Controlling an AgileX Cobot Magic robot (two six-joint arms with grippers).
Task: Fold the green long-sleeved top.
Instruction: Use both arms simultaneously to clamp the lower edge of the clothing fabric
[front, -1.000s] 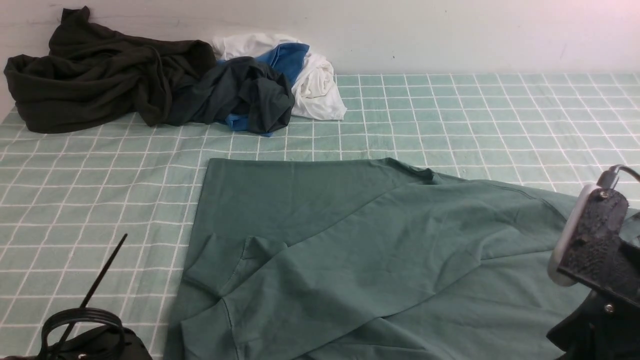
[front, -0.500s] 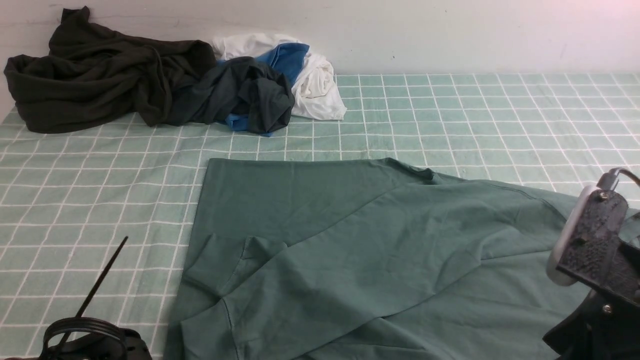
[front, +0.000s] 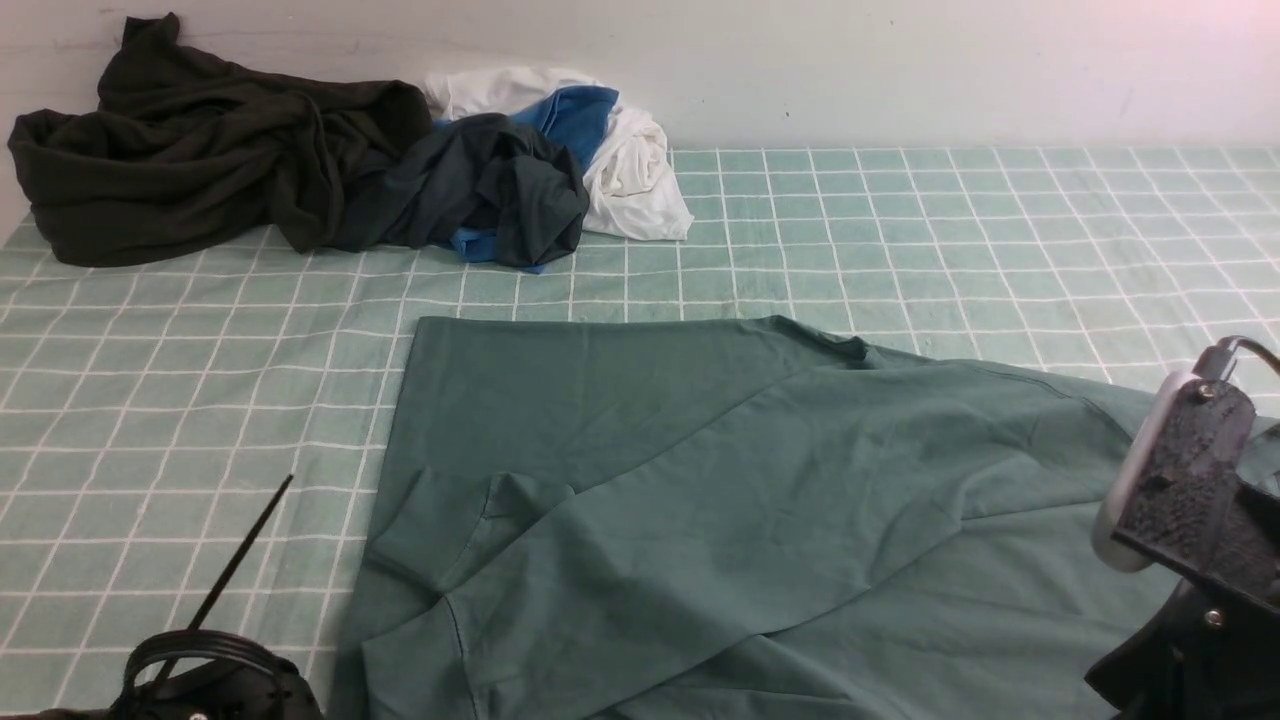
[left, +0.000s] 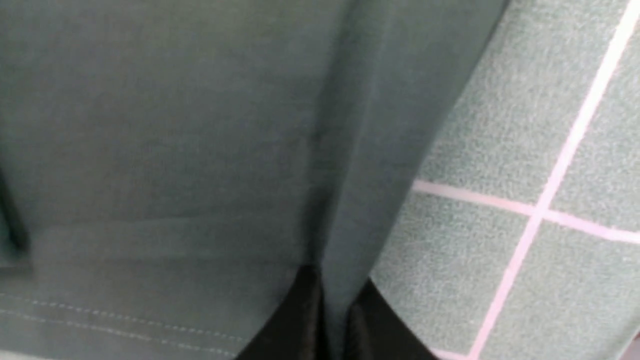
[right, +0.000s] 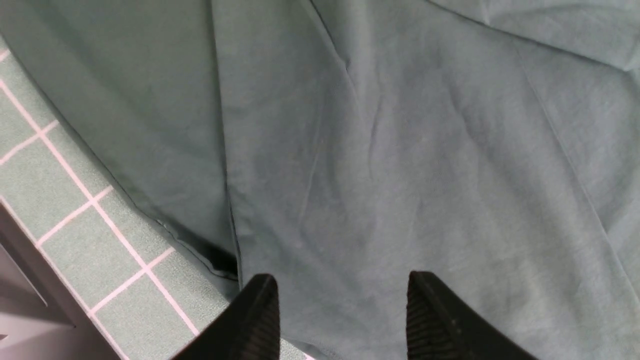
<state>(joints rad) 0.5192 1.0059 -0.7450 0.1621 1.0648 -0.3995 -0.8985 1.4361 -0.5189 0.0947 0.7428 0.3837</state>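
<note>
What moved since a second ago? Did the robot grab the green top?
Yes. The left arm slid a little to the right, toward the green top. The left gripper is now pinched shut on a fold at the top's edge. The right gripper stayed open over the top and hardly shifted. The top and the pile of clothes at the back did not move.

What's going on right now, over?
Left gripper shut, pinching a fold of the teal-green cotton long-sleeved top. Right gripper open above it. Dark clothes heap far back, apart.
</note>
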